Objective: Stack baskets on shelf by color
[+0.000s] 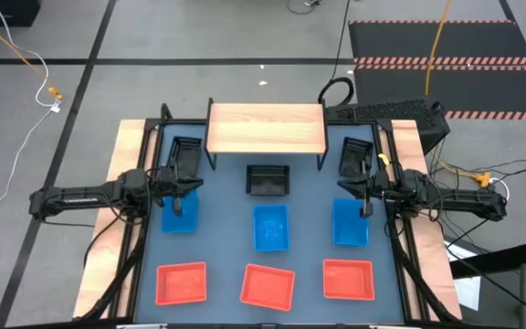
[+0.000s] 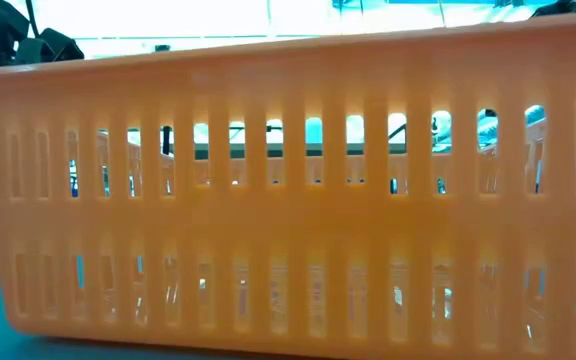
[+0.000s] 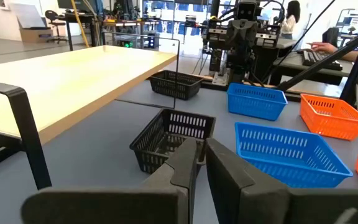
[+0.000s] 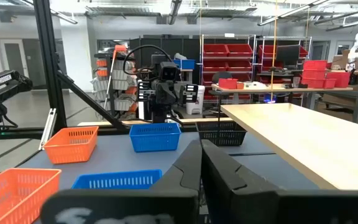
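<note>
Nine baskets sit on the blue table in three rows. The black ones (image 1: 185, 151), (image 1: 268, 180), (image 1: 356, 151) are nearest the shelf (image 1: 266, 128). The blue ones (image 1: 179, 217), (image 1: 270, 227), (image 1: 350, 224) form the middle row. The red ones (image 1: 182, 281), (image 1: 268, 285), (image 1: 348, 279) line the near edge. The shelf's plank top is bare. My left gripper (image 1: 179, 199) hovers shut over the left blue basket. My right gripper (image 1: 365, 206) hovers shut over the right blue basket. The left wrist view shows the middle black basket (image 3: 173, 140) ahead of the shut fingers (image 3: 201, 165).
One red basket's slotted wall (image 2: 288, 190) fills the low view. The shelf stands on thin black legs (image 3: 23, 124) at the table's far side. The table has wooden side rails (image 1: 131, 155). Cables and a dark mat lie on the floor beyond.
</note>
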